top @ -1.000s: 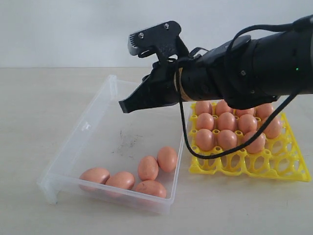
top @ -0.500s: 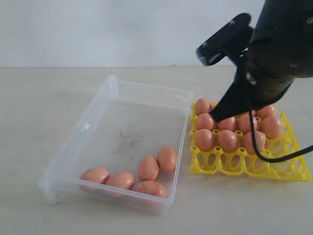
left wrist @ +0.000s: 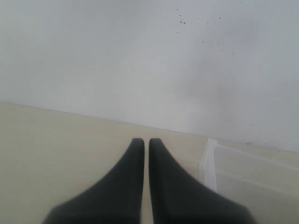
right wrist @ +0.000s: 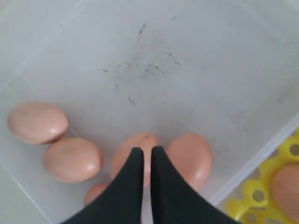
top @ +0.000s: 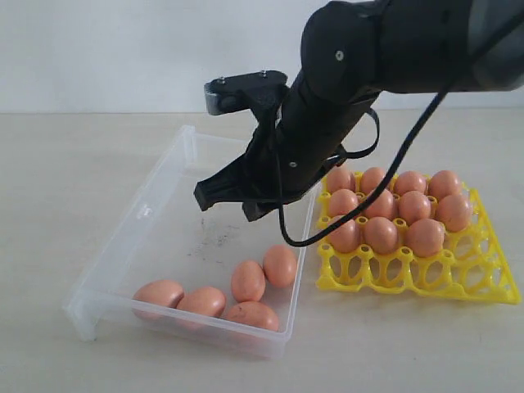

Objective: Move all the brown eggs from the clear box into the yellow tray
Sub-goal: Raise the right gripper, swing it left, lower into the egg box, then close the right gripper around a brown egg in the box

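Several brown eggs [top: 247, 280] lie at the near end of the clear box [top: 155, 201]. Several more fill the back rows of the yellow tray [top: 491, 282] to its right. My right gripper [top: 225, 205] hangs shut and empty above the box floor, apart from the eggs. In the right wrist view its closed tips [right wrist: 146, 148] line up over two eggs [right wrist: 191, 156] lying side by side, with the tray's corner [right wrist: 254, 196] at the edge. My left gripper [left wrist: 146, 140] is shut and empty over bare tabletop, near a corner of the box [left wrist: 210, 158]. It does not show in the exterior view.
The tray's front row of cups [top: 409, 274] stands empty. The box floor [right wrist: 149, 65] has dark scuff marks. A pale wall [top: 123, 49] backs the beige tabletop [top: 57, 180]. A black cable [top: 360, 229] from the right arm loops over the tray's left side.
The right arm swung right to above the tray half a second ago and is now back over the box, lower. Its gripper stayed shut and empty; no egg moved.
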You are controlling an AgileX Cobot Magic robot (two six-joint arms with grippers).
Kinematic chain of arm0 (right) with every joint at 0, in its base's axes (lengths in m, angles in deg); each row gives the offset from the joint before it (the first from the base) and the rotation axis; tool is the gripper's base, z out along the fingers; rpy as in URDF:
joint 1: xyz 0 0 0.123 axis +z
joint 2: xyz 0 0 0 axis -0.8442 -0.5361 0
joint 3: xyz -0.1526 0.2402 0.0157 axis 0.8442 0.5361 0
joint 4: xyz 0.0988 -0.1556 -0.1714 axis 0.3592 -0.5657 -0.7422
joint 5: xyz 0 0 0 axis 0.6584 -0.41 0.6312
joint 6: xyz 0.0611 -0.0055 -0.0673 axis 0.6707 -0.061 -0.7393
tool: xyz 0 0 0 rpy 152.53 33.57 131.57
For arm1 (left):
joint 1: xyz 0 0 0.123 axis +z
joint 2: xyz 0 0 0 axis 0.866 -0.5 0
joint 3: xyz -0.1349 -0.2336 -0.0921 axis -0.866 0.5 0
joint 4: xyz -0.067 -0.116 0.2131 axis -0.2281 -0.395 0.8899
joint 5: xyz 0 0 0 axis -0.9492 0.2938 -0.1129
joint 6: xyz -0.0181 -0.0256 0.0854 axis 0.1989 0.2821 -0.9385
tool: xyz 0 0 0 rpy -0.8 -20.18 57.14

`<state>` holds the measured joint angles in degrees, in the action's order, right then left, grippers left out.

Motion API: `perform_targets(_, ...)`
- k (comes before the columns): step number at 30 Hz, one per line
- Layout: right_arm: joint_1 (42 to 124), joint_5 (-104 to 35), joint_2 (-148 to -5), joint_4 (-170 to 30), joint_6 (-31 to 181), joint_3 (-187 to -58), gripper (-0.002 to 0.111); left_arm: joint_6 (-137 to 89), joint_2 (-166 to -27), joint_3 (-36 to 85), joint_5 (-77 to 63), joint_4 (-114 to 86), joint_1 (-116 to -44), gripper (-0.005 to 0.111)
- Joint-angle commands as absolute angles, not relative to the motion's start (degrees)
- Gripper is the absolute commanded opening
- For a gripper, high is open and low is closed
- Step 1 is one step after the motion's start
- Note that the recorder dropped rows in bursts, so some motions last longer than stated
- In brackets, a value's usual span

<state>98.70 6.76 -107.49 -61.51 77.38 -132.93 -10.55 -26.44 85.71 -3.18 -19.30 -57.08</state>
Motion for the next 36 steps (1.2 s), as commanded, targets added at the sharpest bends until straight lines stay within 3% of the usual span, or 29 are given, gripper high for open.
perform_targets(1, 98.7, 6.5, -111.0, -58.6, 73.7, -134.5, 0.009, -10.5, -26.6, 85.5, -3.3, -19.3, -57.3, 0.004)
perform_targets(6, 98.7, 7.4, -113.3, -58.2, 74.1, -134.5, 0.053, -10.5, -26.6, 85.5, -3.3, -19.3, -57.3, 0.004)
perform_targets(8, 98.7, 6.8, -113.9, -57.5, 76.5, -134.5, 0.063, -10.5, -26.6, 85.5, -3.3, -19.3, -57.3, 0.004)
perform_targets(15, 98.7, 6.5, -115.8, -56.6, 77.4, -134.5, 0.058, -10.5, -26.6, 85.5, -3.3, -19.3, -57.3, 0.004)
perform_targets(36, 101.1, 7.6, -118.7, -58.7, 78.3, -134.2, 0.058, -10.5, -26.6, 85.5, -3.3, -19.3, -57.3, 0.004)
